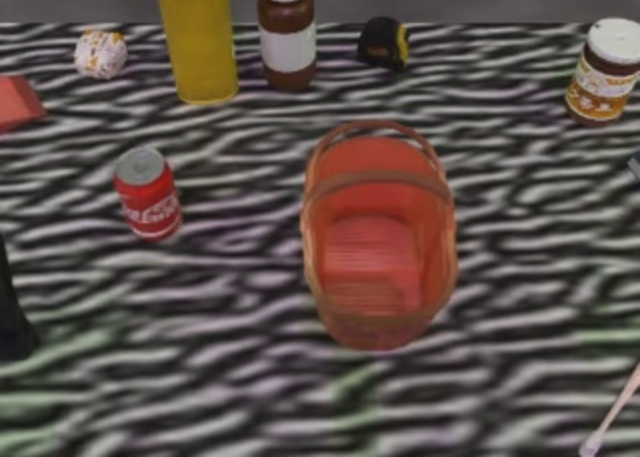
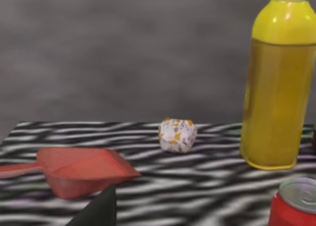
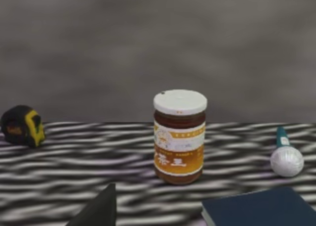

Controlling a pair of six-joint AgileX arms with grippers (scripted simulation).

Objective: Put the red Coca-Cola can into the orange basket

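Red and upright, the Coca-Cola can (image 1: 148, 193) stands on the zebra-striped table (image 1: 230, 307) left of the orange basket (image 1: 378, 247), well apart from it. Behind it stands the yellow bottle (image 1: 197, 37). Only the left arm (image 1: 12, 312) shows, at the left edge; neither claw's opening can be told.

The red can (image 1: 147, 193) with white script and a silver top stands upright at the left of the top view, on the striped worktop. The orange basket (image 1: 440, 239), oval, translucent, ribbed inside, with an arched handle, sits at centre, well apart from it.
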